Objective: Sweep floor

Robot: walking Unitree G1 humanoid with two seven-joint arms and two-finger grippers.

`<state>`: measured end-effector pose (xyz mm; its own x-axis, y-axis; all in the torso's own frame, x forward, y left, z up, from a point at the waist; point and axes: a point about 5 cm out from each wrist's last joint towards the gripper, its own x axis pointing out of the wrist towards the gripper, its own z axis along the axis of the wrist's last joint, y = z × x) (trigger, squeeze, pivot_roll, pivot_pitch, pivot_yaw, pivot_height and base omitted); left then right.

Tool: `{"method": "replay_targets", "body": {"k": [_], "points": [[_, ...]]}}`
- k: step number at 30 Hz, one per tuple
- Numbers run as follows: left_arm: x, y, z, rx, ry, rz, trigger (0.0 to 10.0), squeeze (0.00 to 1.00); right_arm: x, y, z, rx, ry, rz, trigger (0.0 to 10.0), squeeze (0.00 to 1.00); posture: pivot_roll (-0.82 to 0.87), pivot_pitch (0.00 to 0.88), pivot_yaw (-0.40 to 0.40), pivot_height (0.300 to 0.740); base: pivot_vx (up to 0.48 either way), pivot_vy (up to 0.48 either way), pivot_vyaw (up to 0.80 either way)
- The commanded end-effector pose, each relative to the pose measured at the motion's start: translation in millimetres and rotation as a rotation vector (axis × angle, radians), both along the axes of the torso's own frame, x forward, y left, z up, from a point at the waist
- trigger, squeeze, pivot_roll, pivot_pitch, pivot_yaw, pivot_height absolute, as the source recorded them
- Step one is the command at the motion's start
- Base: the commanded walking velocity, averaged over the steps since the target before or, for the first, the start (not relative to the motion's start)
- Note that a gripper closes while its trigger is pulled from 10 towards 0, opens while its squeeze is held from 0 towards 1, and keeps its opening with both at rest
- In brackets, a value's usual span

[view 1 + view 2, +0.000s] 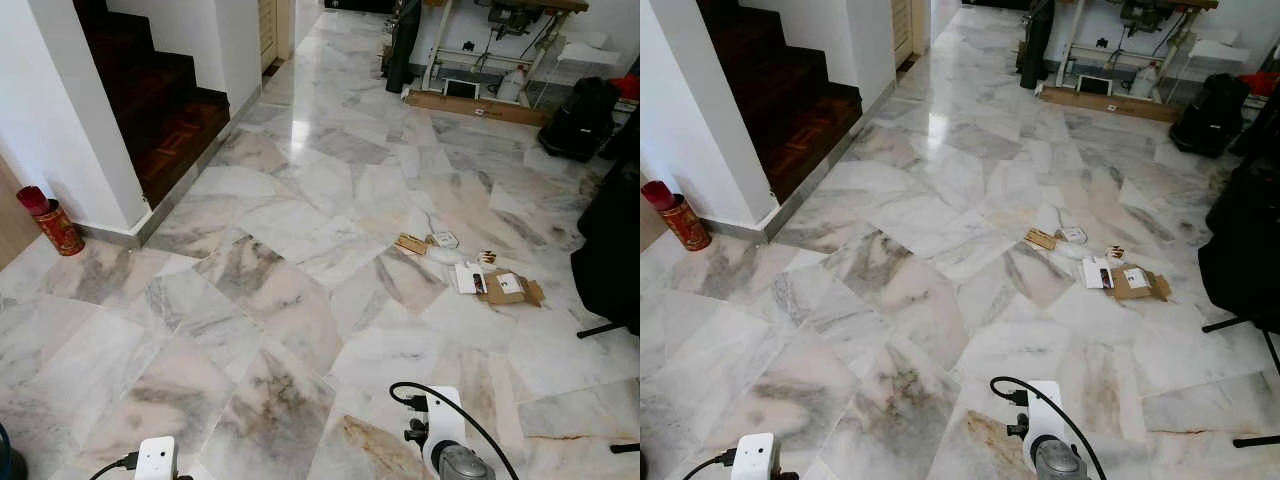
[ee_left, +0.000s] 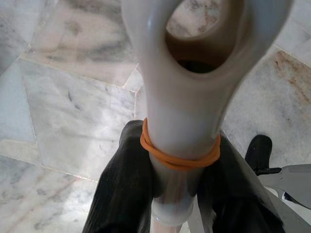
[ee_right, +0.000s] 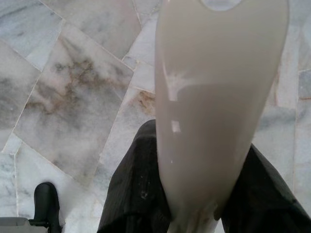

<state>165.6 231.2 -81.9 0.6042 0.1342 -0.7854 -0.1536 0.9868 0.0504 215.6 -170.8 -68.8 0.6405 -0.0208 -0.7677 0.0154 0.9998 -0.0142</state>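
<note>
my left pincer (image 2: 182,194) is pinching a pale plastic handle (image 2: 189,121); in the left wrist view its black fingers (image 2: 121,194) press against both sides of the shaft, just below an orange rubber band (image 2: 177,158) wound around it. the handle widens above into a loop with an open hanging hole. behind it lies the marble floor (image 2: 73,111) in grey and pink slabs.

in the right wrist view, my right pincer (image 3: 194,204) is pinching a second pale handle (image 3: 218,97), smooth and broad, with black fingers (image 3: 136,194) closed on either side of its narrow part. the same marble floor (image 3: 73,73) shows beyond it.

in the left eye view, i look down across the wide marble floor (image 1: 280,290). the two white wrists sit at the near edge, the left arm (image 1: 155,460) and the right arm (image 1: 445,440), each with a black cable. scattered litter (image 1: 470,270) lies ahead and to the right: flattened cardboard pieces and small paper scraps, close together on the floor. to the left, a dark wooden staircase (image 1: 160,110) rises behind a white wall, with a red canister (image 1: 52,222) standing at the wall's foot. at the far end stands a worktop (image 1: 500,40) with clutter under it, and a black bag (image 1: 580,118) sits near it on the right.

the right eye view shows the same scene, with the litter (image 1: 1100,265) ahead and right of the arms.
</note>
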Motion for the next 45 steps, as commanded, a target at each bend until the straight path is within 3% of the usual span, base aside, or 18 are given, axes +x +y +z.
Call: {"method": "replay_targets", "body": {"k": [1, 13, 45], "points": [[-3.1, -1.9, -2.0, -0.007, 0.015, -0.001, 10.0, 0.0, -6.4, -2.0, -3.9, -0.001, 0.031, -0.005, 10.0, 0.0, 0.05, 0.063, -0.069, 0.74, 0.0, 0.0, 0.0], [-3.1, -1.9, -2.0, -0.007, 0.015, -0.001, 10.0, 0.0, -6.4, -2.0, -3.9, -0.001, 0.031, -0.005, 10.0, 0.0, 0.05, 0.063, -0.069, 0.74, 0.0, 0.0, 0.0], [-1.7, -0.9, -0.8, -0.006, -0.001, -0.003, 10.0, 0.0, -9.6, -0.2, -5.8, 0.0, 0.045, 0.018, 10.0, 0.0, 0.05, 0.053, -0.076, 0.74, 0.262, 0.0, 0.0]]}}
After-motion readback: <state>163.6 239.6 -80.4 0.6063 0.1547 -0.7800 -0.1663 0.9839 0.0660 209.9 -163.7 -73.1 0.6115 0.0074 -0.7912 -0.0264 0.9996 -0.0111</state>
